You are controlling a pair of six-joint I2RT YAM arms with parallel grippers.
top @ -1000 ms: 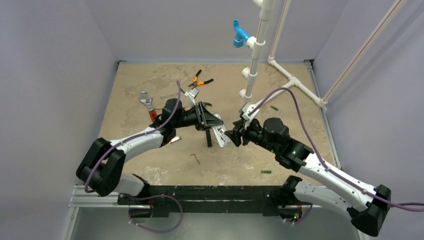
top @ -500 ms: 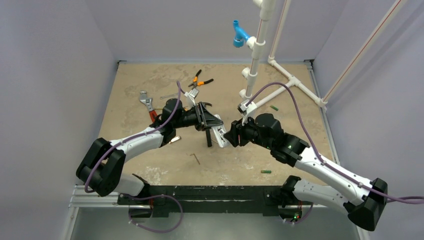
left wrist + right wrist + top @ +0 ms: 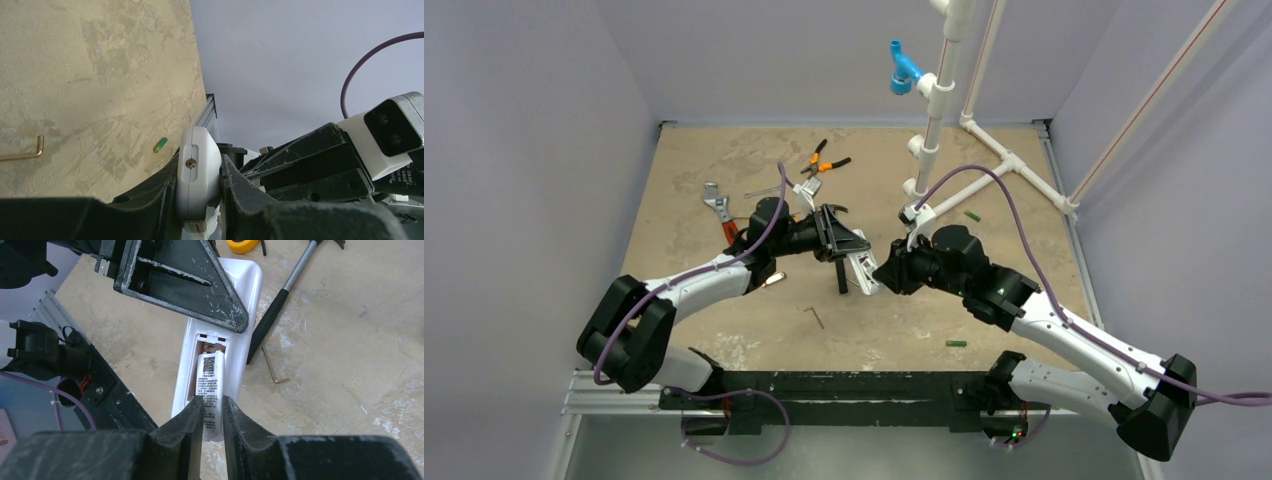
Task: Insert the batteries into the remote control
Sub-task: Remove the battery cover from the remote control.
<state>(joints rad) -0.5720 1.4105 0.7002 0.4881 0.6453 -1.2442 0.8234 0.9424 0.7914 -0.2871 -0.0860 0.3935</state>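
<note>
1. White plastic fills the gap between the fingers of the right gripper (image 3: 211,407). They stand narrow, pressed to both long edges of the labelled cover (image 3: 210,382) on the back of the remote control (image 3: 242,305), closer together than a second ago.
2. Just past those fingertips, a spring (image 3: 209,346) shows in the uncovered end of the battery bay.
3. Farther out, the left gripper (image 3: 199,167) clamps the remote's far end edge-on between its fingers, placed as before.
4. Behind the right fingers, the right arm's elbow has swung in toward the remote, and its cable (image 3: 984,175) now arches more to the left.
5. To the right fingers' side lie a hex key (image 3: 274,371) and a hammer handle (image 3: 272,315).
6. Both batteries lie on the table (image 3: 724,160), well apart from either set of fingers and unmoved. One battery (image 3: 956,343) is on the near side, the other battery (image 3: 972,214) beyond, by the white pipe frame (image 3: 934,130).
</note>
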